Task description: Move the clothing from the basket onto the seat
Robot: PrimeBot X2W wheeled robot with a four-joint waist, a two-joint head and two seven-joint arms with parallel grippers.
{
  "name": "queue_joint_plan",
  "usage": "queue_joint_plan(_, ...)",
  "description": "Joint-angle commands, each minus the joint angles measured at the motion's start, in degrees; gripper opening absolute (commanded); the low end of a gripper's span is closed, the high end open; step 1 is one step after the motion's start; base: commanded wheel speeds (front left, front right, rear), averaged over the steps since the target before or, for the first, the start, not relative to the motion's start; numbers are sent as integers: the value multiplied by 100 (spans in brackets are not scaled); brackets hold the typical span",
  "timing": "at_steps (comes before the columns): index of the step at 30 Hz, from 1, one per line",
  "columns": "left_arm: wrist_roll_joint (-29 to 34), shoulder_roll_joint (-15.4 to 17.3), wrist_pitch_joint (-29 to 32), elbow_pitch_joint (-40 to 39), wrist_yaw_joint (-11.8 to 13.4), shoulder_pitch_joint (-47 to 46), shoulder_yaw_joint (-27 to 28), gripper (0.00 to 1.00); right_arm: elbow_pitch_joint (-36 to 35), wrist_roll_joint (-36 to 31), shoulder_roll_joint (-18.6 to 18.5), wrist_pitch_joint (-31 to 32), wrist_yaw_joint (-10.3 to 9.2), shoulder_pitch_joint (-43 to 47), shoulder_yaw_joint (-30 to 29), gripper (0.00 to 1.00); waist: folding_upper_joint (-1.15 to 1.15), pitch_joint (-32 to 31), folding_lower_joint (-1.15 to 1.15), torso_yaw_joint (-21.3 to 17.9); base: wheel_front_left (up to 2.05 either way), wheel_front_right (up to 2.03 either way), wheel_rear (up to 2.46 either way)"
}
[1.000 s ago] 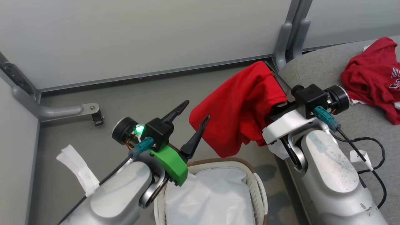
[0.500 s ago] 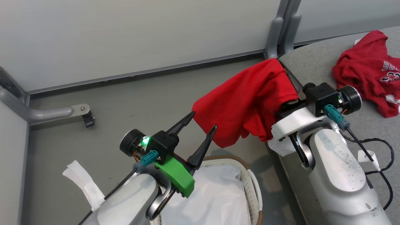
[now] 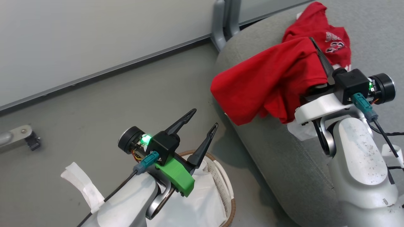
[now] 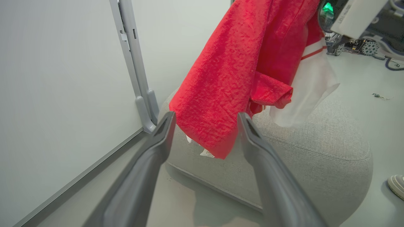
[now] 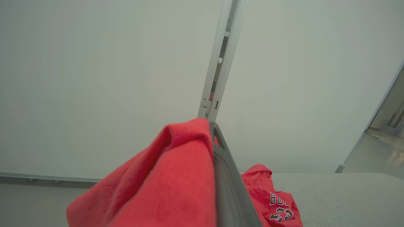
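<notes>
Red shirt hanging bunched above the grey seat's rounded edge, second red shirt with lettered logo crumpled on the seat, white perforated basket with brown rim on the floor just beside it

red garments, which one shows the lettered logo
The far garment on the seat, beyond the right gripper, with lettering; the held garment hanging from that gripper shows no lettering.

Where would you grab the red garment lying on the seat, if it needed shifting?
The lying garment is bunched on the seat, with a raised fold near its lettered logo. Probably best to pinch that fold, coming down from above with the jaws astride it: it stands proud of the cushion.
</notes>
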Motion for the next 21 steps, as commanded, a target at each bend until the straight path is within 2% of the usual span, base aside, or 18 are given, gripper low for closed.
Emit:
queue_joint_plan(1, 55, 27, -2, 28, -30, -109, 26, 100, -34, -53, -15, -18, -8, 104, -59, 0, 0, 443, 0, -824, 0, 0, 0)
queue_joint_plan(5, 109, 39, -2, 73, -59, -151, 72, 100, -36, -57, -13, -18, -8, 155, -148, 0, 0, 577, 0, -1149, 0, 0, 0)
queue_joint_plan(10, 166, 17, -2, 115, -106, -215, 76, 100, -1, -44, -10, -18, -8, 220, -221, 0, 0, 668, 0, -1262, 0, 0, 0)
queue_joint_plan(14, 205, -28, -2, 131, -148, -251, 29, 100, 92, 60, -34, -18, -8, 144, -204, 0, 0, 735, 0, -1159, 0, 0, 0)
queue_joint_plan(21, 295, -82, -2, 70, -168, -391, -1, 100, 371, 37, -492, -18, -8, -650, -172, 0, 0, 1014, 0, -628, 0, 0, 0)
